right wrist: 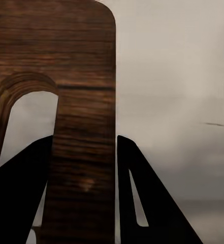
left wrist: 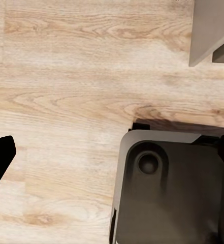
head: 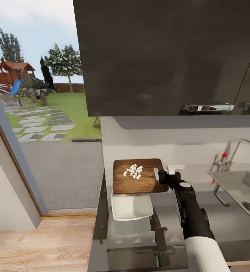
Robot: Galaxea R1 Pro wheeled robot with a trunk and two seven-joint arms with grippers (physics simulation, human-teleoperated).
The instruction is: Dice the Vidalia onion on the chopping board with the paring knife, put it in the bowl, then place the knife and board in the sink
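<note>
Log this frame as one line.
phase: tipping dice into bowl | right end effector: shut on dark-brown wooden chopping board at handle end | white onion dice: on board | white square bowl: under board's near edge, empty

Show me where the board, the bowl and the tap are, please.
board point(head: 125, 184): head view, bare wood near its front edge.
bowl point(head: 131, 207): head view, middle of its white inside.
tap point(head: 241, 143): head view, its curved spout.

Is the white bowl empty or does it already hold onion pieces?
Empty: the bowl shows a bare interior; the diced onion lies on the chopping board.
</note>
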